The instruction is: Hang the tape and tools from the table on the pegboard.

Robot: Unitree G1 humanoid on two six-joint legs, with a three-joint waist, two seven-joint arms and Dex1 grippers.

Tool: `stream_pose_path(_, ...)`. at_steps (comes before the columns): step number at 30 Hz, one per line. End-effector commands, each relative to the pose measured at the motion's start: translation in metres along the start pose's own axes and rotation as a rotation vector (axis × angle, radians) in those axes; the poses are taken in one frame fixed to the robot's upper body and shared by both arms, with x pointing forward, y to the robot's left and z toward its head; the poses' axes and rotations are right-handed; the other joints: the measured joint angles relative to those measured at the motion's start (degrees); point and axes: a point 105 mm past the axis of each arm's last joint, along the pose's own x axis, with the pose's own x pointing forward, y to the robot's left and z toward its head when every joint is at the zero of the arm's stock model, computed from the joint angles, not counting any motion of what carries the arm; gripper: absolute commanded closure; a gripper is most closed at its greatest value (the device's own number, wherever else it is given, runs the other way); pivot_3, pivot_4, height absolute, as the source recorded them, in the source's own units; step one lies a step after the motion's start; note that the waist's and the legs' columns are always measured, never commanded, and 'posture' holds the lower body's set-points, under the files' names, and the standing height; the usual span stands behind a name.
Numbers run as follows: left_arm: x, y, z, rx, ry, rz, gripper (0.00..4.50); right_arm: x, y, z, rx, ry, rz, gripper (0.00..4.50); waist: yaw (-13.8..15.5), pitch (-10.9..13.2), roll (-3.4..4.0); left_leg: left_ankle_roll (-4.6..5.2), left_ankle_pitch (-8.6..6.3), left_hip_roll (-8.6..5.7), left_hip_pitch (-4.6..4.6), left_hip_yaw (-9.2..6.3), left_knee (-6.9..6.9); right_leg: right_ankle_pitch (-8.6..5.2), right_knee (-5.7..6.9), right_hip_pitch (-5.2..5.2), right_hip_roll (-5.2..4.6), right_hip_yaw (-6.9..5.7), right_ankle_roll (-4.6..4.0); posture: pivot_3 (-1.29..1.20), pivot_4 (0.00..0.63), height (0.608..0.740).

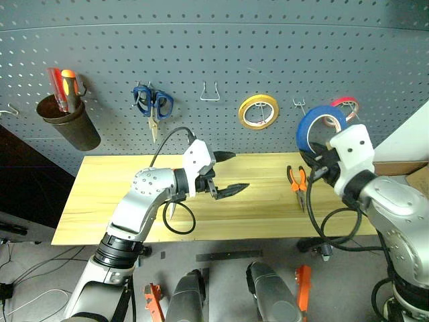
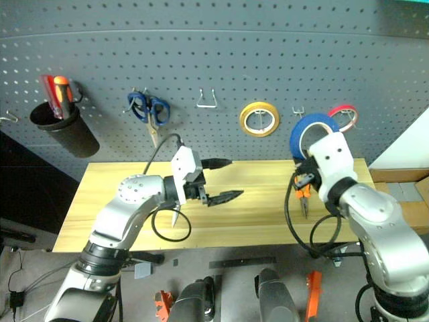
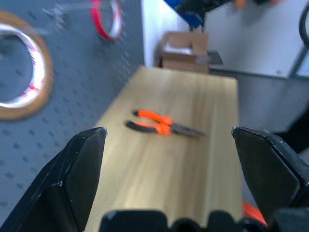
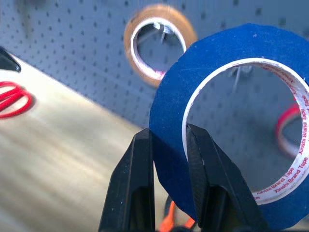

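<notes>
Right gripper [image 4: 166,145] is raised in front of the pegboard [image 1: 221,54], its two black fingers [image 4: 130,183] clamped on the wall of the blue tape [image 1: 316,126], one finger outside the ring and one through the hole; the roll is held upright, clear of the table [image 1: 107,194], between the yellow tape [image 1: 259,111] and the red tape [image 1: 345,104], both already hanging on hooks; an empty hook [image 1: 299,103] sits just beside the top of the blue roll. Left gripper [image 1: 228,173] hovers over the middle of the table, fingers spread wide, holding nothing. Pliers [image 1: 299,182], orange and black handles, lie flat on the right part of the table, below the blue tape; in the right wrist view the red scissors [image 4: 13,98] lie on the tabletop. On the board: blue scissors [image 1: 153,104] on a hook, a wire hook [image 1: 211,92] empty beside them, a dark cup [image 1: 70,124] at the far left with red and orange screwdrivers [image 1: 62,87] standing in it.
</notes>
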Motion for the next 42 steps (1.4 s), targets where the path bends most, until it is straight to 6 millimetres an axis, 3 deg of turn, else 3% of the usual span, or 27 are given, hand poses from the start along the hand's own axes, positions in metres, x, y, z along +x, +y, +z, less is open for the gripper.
stream_pose_path(1,0.000,0.002,0.012,0.029,-0.048,0.012,0.00,0.013,-0.008,0.004,-0.030,-0.051,-0.046,4.09,0.0,0.0,0.00,0.01,0.00,-0.01,-0.02,0.01,-0.01,0.00,-0.02,-0.01,-0.01,0.00,-0.01,-0.23,0.217,0.740)
stream_pose_path(10,0.006,0.003,0.015,0.038,-0.056,0.016,0.00,0.064,-0.030,-0.016,-0.099,-0.084,-0.077,4.09,0.0,0.0,0.00,0.01,0.00,-0.04,-0.08,0.01,0.05,0.02,0.03,-0.07,-0.05,-0.01,-0.02,-0.21,0.216,0.740)
stream_pose_path(17,0.004,0.005,0.013,0.042,-0.049,0.033,0.00,0.073,-0.023,-0.040,-0.070,-0.060,-0.078,4.09,0.0,0.0,0.00,0.01,0.00,-0.01,-0.08,-0.02,0.01,0.03,0.03,-0.08,-0.06,-0.03,-0.04,-0.20,0.216,0.740)
stream_pose_path(22,0.000,0.010,0.008,0.051,-0.031,0.051,0.00,0.059,-0.013,-0.065,0.006,0.022,-0.103,2.42,0.3,-0.1,-0.02,0.00,0.00,0.00,-0.08,-0.10,0.04,0.03,0.07,-0.06,-0.06,-0.07,-0.04,-0.19,0.219,0.740)
stream_pose_path(29,-0.029,0.021,-0.039,0.123,0.214,0.005,0.00,0.033,0.017,-0.109,0.239,0.258,-0.124,0.06,-0.1,-0.1,0.02,0.00,0.00,0.05,0.01,-0.04,0.01,0.03,0.15,-0.07,0.00,-0.02,-0.05,-0.21,0.228,0.740)
stream_pose_path(34,-0.033,0.020,-0.051,0.143,0.270,-0.046,0.00,0.044,0.010,-0.138,0.354,0.445,-0.233,0.02,0.0,-0.1,0.01,0.00,0.01,0.01,0.02,0.00,0.05,0.07,0.12,-0.05,-0.03,0.01,-0.11,-0.20,0.229,0.740)
stream_pose_path(42,-0.024,0.009,-0.051,0.153,0.258,-0.089,0.00,0.074,-0.011,-0.172,0.478,0.573,-0.307,0.02,0.0,-0.1,-0.03,0.01,0.00,0.01,-0.01,-0.02,-0.02,0.08,0.09,-0.07,-0.04,-0.04,-0.13,-0.18,0.219,0.740)
